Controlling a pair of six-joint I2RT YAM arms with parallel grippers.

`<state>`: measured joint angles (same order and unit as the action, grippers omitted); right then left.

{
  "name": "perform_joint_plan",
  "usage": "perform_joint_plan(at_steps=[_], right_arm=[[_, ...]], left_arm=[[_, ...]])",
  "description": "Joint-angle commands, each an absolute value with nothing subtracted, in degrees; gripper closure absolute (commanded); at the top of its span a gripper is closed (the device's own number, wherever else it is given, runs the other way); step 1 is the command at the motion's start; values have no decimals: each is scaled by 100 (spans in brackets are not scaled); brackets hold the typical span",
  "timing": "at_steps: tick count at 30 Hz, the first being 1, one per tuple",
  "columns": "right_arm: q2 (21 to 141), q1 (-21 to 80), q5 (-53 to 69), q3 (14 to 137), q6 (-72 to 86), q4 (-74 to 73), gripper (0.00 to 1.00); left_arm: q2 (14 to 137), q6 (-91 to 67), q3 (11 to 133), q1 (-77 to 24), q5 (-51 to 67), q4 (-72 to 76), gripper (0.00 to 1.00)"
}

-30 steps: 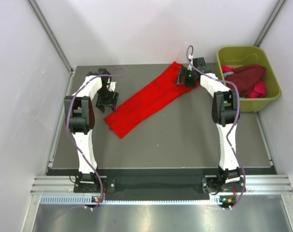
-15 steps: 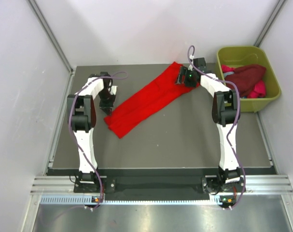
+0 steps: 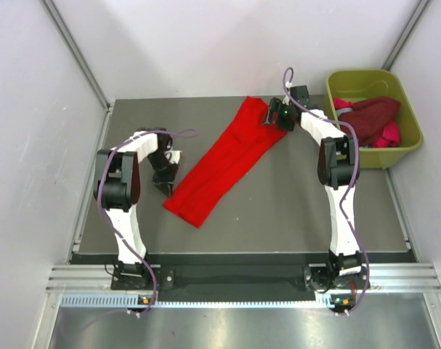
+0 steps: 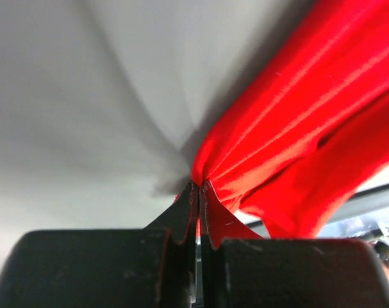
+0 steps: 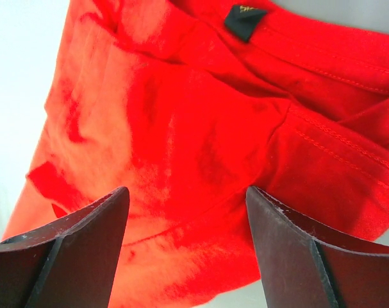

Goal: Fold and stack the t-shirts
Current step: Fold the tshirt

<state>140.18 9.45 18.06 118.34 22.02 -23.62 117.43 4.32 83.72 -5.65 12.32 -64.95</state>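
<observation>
- White-walled booth; a dark grey table (image 3: 293, 211) carries the work
- Left gripper (image 4: 197, 192): jaws pressed together, pinching a bunched corner of the bright red t-shirt (image 3: 227, 154) at its near-left end; the cloth fans out from the pinch
- The bright red t-shirt lies mid-table as a long narrow band, running diagonally from near-left to far-right; judged: the lengthwise folds are in, the crosswise folds are not yet done
- Right gripper (image 5: 184, 196): fingers spread wide over the far end, near the collar label (image 5: 244, 20); nothing is pinched, and contact with the cloth cannot be told
- Far right: the olive-green tub (image 3: 409, 98) holds a dark maroon t-shirt (image 3: 369, 115) and a magenta-pink t-shirt (image 3: 389, 135), both crumpled
- Progress, judged: early; first shirt partly folded, the others untouched, no stack begun
</observation>
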Motion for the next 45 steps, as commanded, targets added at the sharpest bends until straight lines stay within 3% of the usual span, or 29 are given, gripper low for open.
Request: perform_joint_plan(at_steps=[1, 9, 10, 11, 12, 13, 14, 15, 18, 21, 24, 25, 26, 27, 28, 35, 45], right_arm=[[14335, 923, 1723, 12111, 2224, -2408, 25], [14555, 923, 1872, 12480, 2233, -2320, 25], [14520, 923, 1872, 12480, 2163, -2312, 25], [14485, 932, 1889, 12463, 2110, -2312, 25], [14423, 923, 1864, 12393, 2048, -2320, 25], [14240, 923, 1820, 12349, 1961, -2346, 25], [14116, 932, 1645, 12288, 1916, -2373, 24], [13976, 923, 1574, 12122, 1864, -2408, 24], [13422, 897, 1433, 11779, 1775, -2487, 20], [12823, 888, 1477, 11259, 1933, -2531, 19], [12569, 896, 1582, 10952, 1969, -2523, 19], [12534, 888, 1608, 10890, 1960, -2496, 19], [12533, 879, 1617, 10829, 1969, -2487, 19], [12551, 888, 1652, 10802, 1969, -2487, 19], [12603, 879, 1722, 10776, 1969, -2461, 19], [13078, 896, 1828, 10801, 2056, -2347, 19], [13675, 888, 1898, 11188, 2188, -2180, 19]], left_arm=[[11224, 422, 7956, -852, 1459, -6917, 100], [10925, 299, 7708, -1503, 1433, -6812, 100], [10916, 308, 7717, -1512, 1415, -6812, 95], [10899, 299, 7717, -1520, 1372, -6820, 84], [10838, 194, 7734, -1521, 1293, -6786, 41], [10767, 132, 7734, -1521, 840, -6733, 20], [10627, 141, 7769, -1521, 704, -6715, 11], [10565, 219, 7830, -1521, 607, -6741, 8], [10293, 290, 8068, -1512, 282, -6733, 6], [10134, 308, 8928, -1521, 229, -6671, 9], [10230, 404, 9595, -1573, 667, -6750, 23], [10257, 430, 9693, -1669, 738, -6767, 33], [10300, 492, 9755, -1722, 869, -6785, 66], [10336, 510, 9834, -1766, 1079, -6803, 89], [10406, 527, 9835, -1862, 1229, -6855, 100], [10468, 755, 9414, -2364, 1942, -7092, 100], [10845, 791, 8842, -2839, 1942, -7066, 100]])
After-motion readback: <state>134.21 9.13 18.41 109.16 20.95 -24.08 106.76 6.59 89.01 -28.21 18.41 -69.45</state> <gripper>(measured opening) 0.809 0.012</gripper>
